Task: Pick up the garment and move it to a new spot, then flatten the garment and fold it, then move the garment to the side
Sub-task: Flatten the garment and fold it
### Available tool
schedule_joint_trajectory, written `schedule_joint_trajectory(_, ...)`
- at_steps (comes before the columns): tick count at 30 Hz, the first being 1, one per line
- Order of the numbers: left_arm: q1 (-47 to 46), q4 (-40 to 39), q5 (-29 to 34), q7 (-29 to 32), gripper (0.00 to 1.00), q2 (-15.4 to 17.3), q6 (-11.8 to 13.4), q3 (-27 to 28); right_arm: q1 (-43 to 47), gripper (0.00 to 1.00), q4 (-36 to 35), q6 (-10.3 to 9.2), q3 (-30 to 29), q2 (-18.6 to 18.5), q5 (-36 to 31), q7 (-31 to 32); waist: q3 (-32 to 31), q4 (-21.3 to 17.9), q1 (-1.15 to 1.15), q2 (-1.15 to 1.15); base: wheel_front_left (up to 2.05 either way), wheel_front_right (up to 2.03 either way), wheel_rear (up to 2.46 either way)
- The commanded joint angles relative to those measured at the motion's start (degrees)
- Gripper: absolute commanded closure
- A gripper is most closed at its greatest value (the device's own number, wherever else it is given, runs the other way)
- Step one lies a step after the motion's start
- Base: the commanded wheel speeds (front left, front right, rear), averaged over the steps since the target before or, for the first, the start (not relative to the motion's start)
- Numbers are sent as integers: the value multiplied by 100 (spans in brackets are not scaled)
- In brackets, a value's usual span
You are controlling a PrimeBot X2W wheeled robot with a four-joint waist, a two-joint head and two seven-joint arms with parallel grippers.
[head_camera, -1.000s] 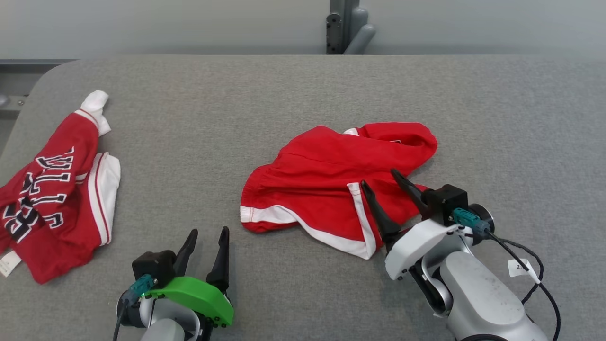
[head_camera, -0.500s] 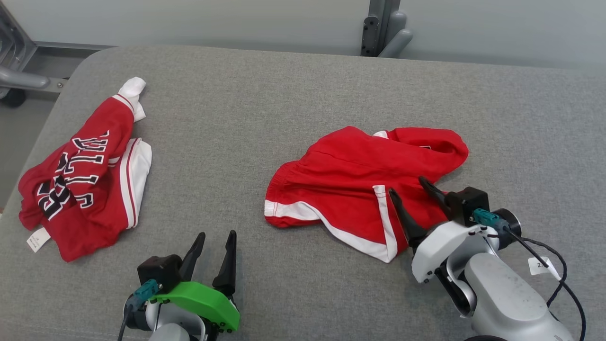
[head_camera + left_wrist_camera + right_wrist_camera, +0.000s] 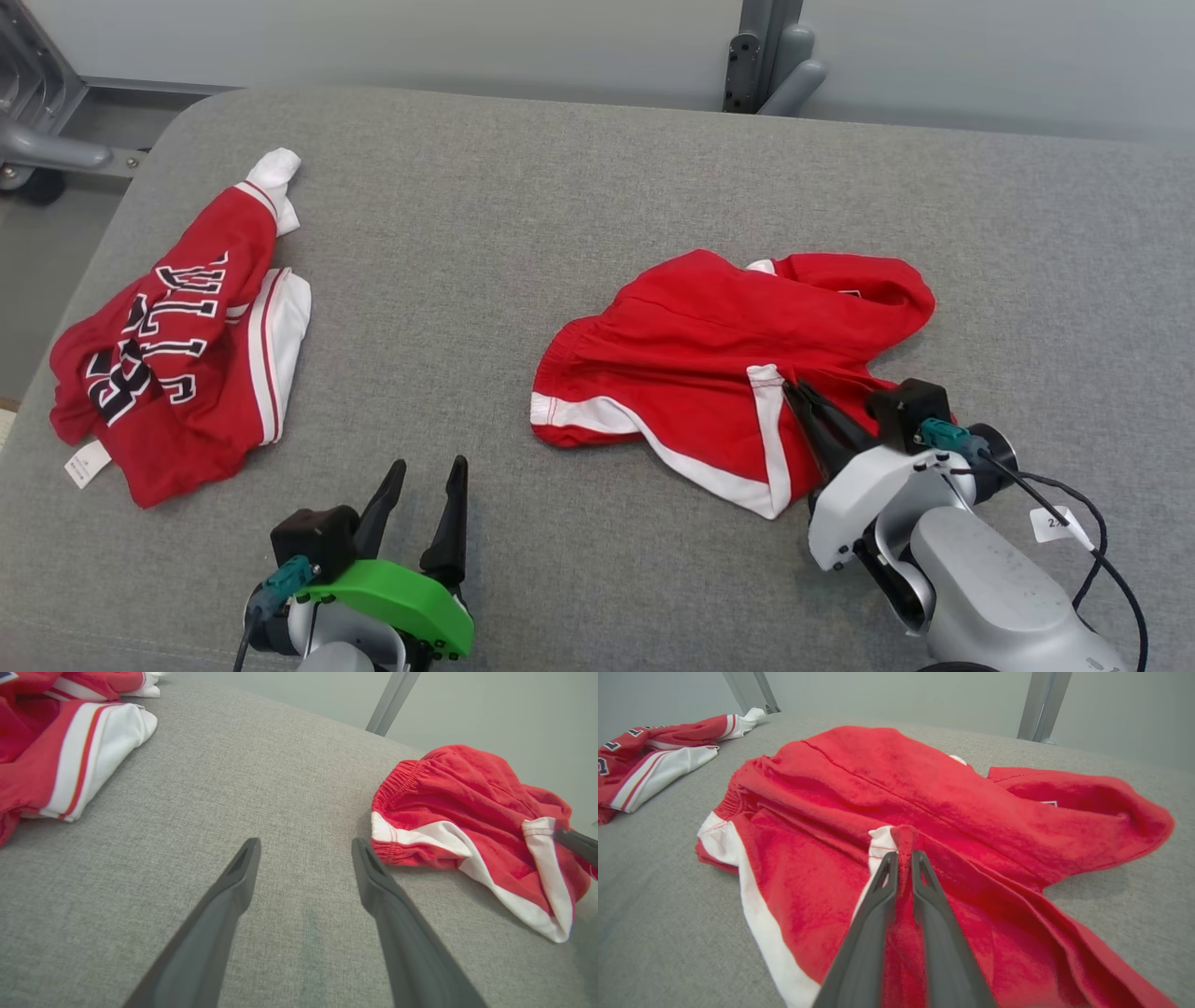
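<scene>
the crumpled red shorts with white side trim (image 3: pixel 709 345) lie in a loose heap right of the middle of the grey fabric-covered table (image 3: pixel 523 187), well apart from the red jersey with black-and-white lettering (image 3: pixel 177 364) near the left edge. they look light, soft and limp, so i judge they will sag from any single hold; a pinched fold by the white-edged leg hem, where layers double up, seems the surest place to take them (the elastic waistband would serve too). the right gripper (image 3: pixel 901 858) has its two dark fingers nipped together on a raised ridge of red cloth just beside that hem, while the left gripper (image 3: pixel 428 467) hovers above bare table, fingers spread, holding nothing. a second ago the right fingers stood apart, straddling the cloth; now they are closed on it. the left gripper is unchanged, and the head camera has swung, so the heap's apparent shift is no real move
</scene>
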Motion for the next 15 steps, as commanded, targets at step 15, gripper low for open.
schedule_joint_trajectory(15, 195, -77, 20, -5, 0, 17, 8, 56, 587, 100, -799, -4, -1024, 73, 146, -16, -241, -424, 0, 0, 0, 0, 0)
